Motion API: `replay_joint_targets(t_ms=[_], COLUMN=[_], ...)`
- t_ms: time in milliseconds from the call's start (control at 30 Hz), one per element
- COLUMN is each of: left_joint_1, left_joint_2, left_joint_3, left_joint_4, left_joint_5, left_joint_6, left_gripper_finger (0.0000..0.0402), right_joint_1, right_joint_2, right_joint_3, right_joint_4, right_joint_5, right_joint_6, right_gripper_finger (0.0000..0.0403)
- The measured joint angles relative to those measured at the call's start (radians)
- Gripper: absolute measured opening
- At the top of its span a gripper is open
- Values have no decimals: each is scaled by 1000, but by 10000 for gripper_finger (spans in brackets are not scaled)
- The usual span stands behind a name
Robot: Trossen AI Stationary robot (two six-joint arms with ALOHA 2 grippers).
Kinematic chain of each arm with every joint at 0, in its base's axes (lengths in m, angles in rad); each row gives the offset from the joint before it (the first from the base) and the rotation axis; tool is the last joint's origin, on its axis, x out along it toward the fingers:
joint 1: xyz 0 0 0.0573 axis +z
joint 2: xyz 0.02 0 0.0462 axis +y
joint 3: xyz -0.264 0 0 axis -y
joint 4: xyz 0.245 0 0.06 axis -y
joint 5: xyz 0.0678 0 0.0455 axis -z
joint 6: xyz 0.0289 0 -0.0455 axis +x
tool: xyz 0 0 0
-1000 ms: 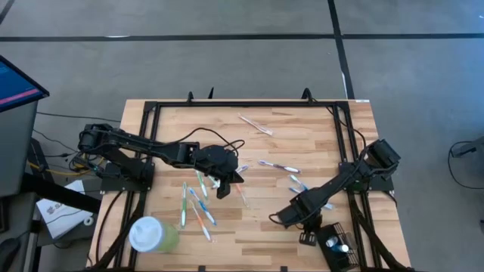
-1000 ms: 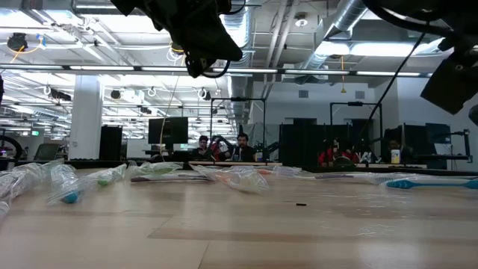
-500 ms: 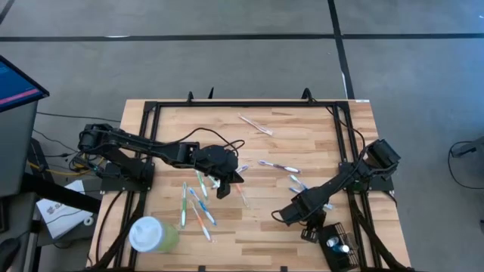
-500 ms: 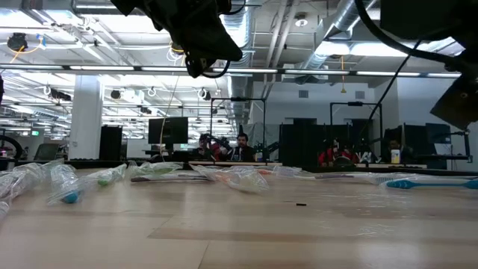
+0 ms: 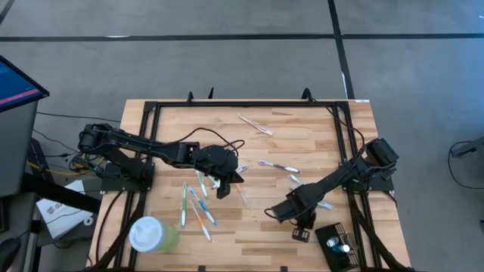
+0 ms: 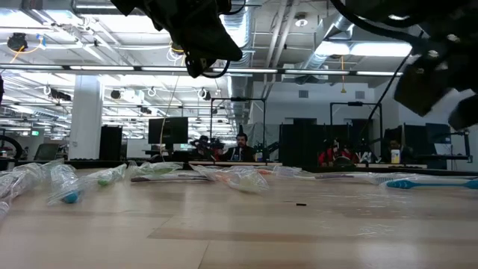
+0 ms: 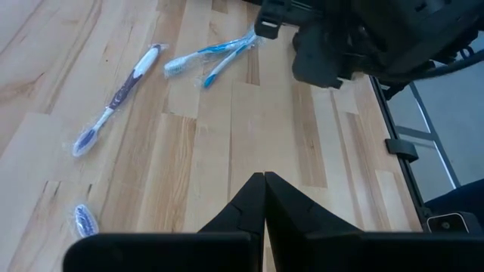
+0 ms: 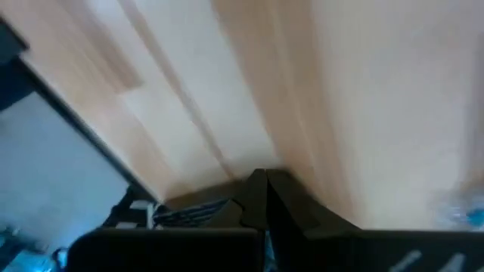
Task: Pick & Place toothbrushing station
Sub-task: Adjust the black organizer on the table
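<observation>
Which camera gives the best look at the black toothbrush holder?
The high view: the toothbrushing station sits whole at the table's near right corner, beside the right gripper. The right wrist view catches only a blurred dark edge that may be it. The low and left wrist views do not show it.

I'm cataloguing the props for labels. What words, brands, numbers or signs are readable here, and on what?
None can be read.
Wrapped toothbrushes: any print too small.
Green cup: no visible label.
Black holder: no visible marking.
Paper beside the table: print too small to read.

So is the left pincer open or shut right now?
Shut and empty. In the left wrist view the left pincer's two dark fingers meet in one line, nothing between them, above bare table.
</observation>
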Motion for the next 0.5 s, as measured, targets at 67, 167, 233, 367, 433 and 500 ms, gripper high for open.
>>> replay_joint_targets(t_ms=[67, 167, 233, 367, 433, 500], left_joint_1=[-3, -3, -3, -2, -1, 2], left_joint_2=[0, 0, -1, -3, -3, -3], left_joint_3=[0, 0, 0, 0, 0, 0], left_joint_4=[-1, -1, -1, -1, -1, -1], left_joint_5=[0, 0, 0, 0, 0, 0], left_joint_6=[0, 0, 0, 2, 3, 3], left_gripper_finger=[1, 1, 1, 1, 1, 1], right_joint_1=[16, 31, 40, 46, 40, 36], right_joint_2=[4, 32, 45, 50, 48, 43], right_joint_3=[-1, 0, -2, -1, -1, 1], right_joint_4=[-23, -13, -22, 4, 19, 14], right_joint_5=[-11, -25, -37, -31, -27, -28], right_joint_6=[0, 4, 9, 33, 41, 38], right_gripper_finger=[0, 0, 0, 0, 0, 0])
